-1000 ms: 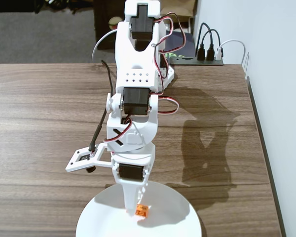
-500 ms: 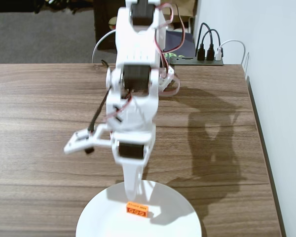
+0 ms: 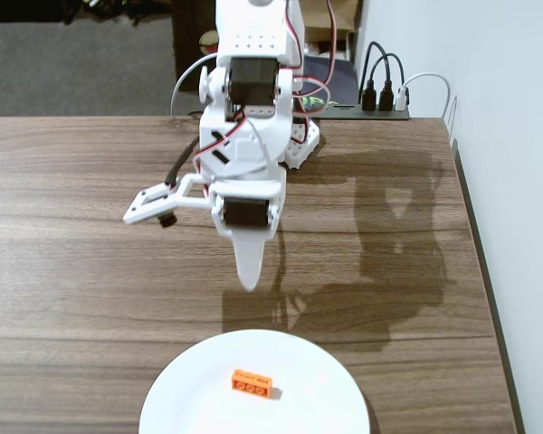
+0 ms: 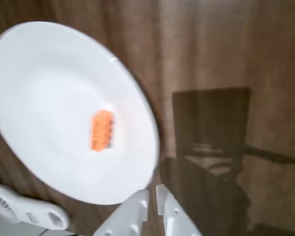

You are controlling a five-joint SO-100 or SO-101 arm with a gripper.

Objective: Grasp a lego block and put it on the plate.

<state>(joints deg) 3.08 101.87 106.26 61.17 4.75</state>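
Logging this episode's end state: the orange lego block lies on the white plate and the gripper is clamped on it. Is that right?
Not quite. The lego block does lie on the plate, but the gripper is not clamped on it: the fixed view shows it raised over the bare table behind the plate, holding nothing, and the wrist view shows the block alone.

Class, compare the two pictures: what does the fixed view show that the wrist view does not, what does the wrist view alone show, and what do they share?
Only the fixed view shows the whole white arm, the power strip behind it and the wall. Only the wrist view shows a small white fan-like object beside the plate. Both show the orange lego block lying on the plate, the wooden table, and the tool raised clear of the plate, its fingers nearly together and empty.
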